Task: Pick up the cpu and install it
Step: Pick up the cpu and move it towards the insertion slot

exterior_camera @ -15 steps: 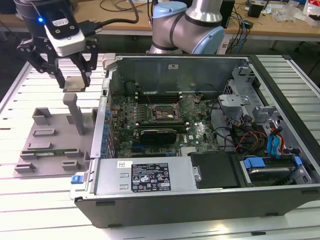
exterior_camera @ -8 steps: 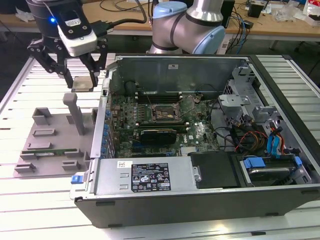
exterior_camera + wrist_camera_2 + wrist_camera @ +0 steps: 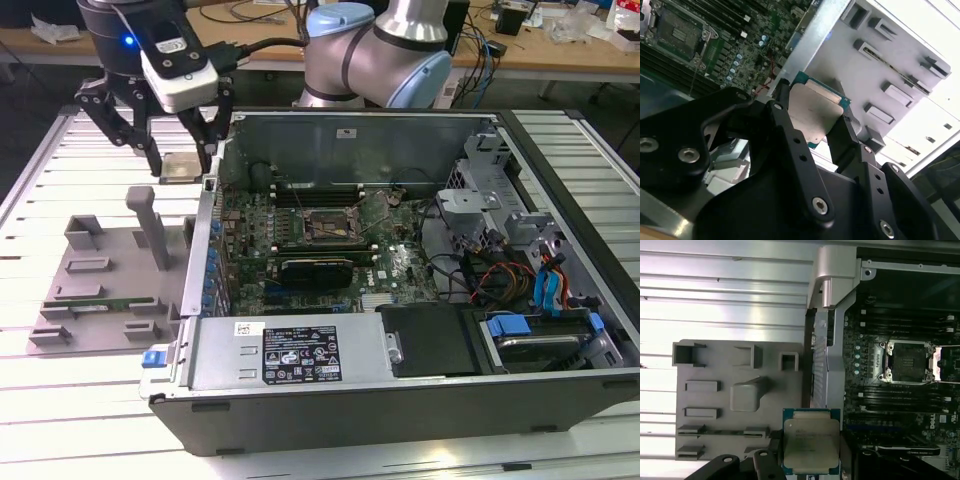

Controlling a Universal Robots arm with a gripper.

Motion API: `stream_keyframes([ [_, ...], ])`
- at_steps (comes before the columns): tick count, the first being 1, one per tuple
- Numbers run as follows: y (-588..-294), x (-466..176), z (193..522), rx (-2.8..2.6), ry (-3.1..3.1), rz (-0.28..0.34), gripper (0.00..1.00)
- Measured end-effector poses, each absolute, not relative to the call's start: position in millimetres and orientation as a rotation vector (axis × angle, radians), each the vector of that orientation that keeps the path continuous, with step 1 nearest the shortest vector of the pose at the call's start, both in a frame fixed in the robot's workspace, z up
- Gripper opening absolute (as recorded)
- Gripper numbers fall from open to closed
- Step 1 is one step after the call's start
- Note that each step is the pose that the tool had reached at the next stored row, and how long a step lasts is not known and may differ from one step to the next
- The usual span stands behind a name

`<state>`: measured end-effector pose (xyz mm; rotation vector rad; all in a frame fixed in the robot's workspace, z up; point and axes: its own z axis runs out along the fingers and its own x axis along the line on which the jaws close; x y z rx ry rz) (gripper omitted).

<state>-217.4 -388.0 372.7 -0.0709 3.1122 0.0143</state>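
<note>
Step in hand: carry, pick done. My gripper (image 3: 181,166) clamped on cpu (image 3: 811,442) by opposite edges, lid up, aloft just outside case wall (image 3: 205,235). Socket (image 3: 904,361) open, well apart. Seating, I judge, calls for chip square and level over socket. First wrist view pairs chip with socket. Second wrist view shows finger contact, possibly near one corner.
</note>
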Motion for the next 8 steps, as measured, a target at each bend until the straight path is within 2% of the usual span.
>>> stream_keyframes([
  [8,-388.0,-197.0,372.7,-0.071,3.114,0.014,0.55],
])
